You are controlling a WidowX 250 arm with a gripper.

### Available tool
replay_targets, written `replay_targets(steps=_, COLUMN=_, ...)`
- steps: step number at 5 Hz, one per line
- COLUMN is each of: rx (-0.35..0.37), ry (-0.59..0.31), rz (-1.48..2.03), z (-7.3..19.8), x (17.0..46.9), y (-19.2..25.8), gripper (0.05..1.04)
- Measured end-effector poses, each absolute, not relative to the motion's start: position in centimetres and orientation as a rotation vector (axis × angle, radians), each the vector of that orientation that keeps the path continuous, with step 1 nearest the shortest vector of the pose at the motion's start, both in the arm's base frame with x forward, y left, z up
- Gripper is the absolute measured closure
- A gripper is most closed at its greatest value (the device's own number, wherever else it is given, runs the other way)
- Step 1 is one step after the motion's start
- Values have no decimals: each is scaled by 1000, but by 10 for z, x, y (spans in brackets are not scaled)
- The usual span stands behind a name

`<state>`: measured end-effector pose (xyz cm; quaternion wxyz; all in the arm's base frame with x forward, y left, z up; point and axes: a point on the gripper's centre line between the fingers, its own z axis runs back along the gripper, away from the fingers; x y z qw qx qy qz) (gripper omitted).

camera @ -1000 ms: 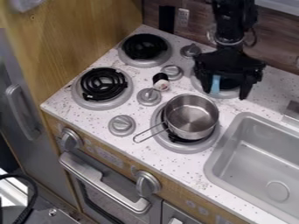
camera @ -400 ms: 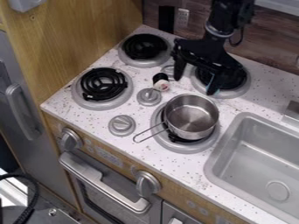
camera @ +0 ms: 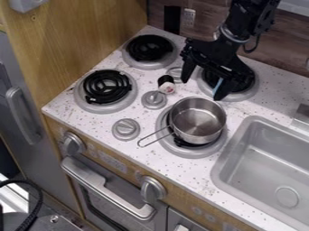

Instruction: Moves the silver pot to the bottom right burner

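The tool (camera: 203, 88) hangs, fingers apart, beyond the pot (camera: 196, 118); one low swing, I'd say, could knock it off its burner (camera: 192, 152).

We see a narrow strip of the desk (camera: 236, 109) between the silver pot (camera: 198, 120) and the sink (camera: 265, 164), where a hand could pass with care. Above the sink, we find a wider room. On the pot's other side, its wire handle (camera: 139, 144) sticks out towards the front knob (camera: 125, 129). Behind this, the middle knob (camera: 154, 99) and the small black-capped bottle (camera: 166, 85) make the way tight.
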<state>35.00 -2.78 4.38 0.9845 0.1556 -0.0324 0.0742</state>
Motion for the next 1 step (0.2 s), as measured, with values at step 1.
replay_targets(steps=1, rx=312, ry=-66, rz=149, z=44, x=350, y=-28, gripper=84)
